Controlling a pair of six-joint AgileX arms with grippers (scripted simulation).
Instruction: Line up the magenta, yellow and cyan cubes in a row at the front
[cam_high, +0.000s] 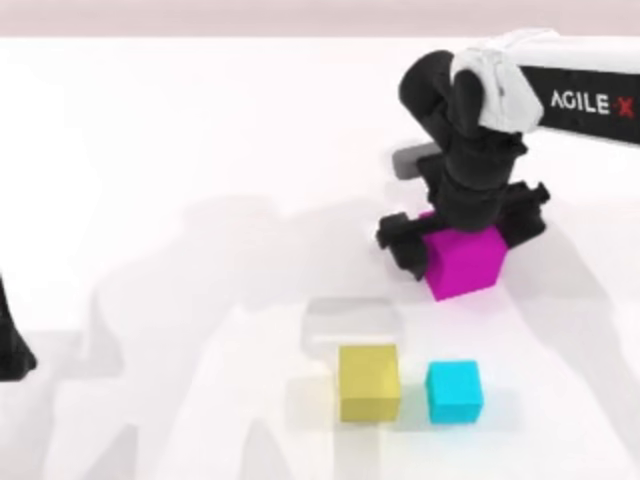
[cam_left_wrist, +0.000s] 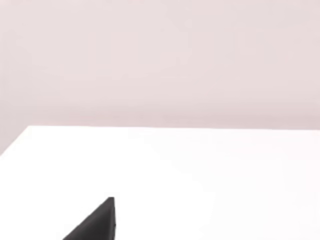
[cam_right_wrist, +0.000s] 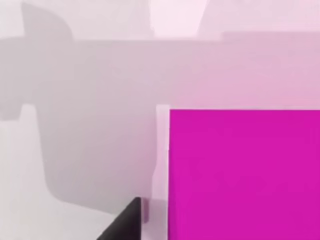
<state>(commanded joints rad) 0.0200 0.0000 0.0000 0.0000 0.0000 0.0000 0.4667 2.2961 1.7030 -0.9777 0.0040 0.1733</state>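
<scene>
Far left edge of the top view: left arm parked, only a dark sliver showing; left tool (cam_left_wrist: 95, 222) barely in frame in its wrist view, fingers impossible to judge.

Front of the white bench (cam_high: 150, 150), right of centre: yellow cube (cam_high: 369, 382) already placed, with cyan cube (cam_high: 455, 391) just beside it on the right, a narrow gap between, roughly in one line.

Farther back and to the right: magenta cube (cam_high: 466, 263), well behind the other two and not yet in the row. Right tool (cam_high: 455, 235) down over it, fingers astride the cube's back portion, apparently not yet clamped on its sides, though actual contact hidden under the wrist. Right wrist view filled only at lower right by a magenta face, one dark fingertip at its edge.

Step in hand, by judgement: fetching the magenta cube, the last one outstanding. Next move likely a closing of the fingers, a lift clear of the bench, a carry forward, and a set-down in line with the pair. Which end of the row is unclear. Care needed not to nudge the cyan cube on the way down.
</scene>
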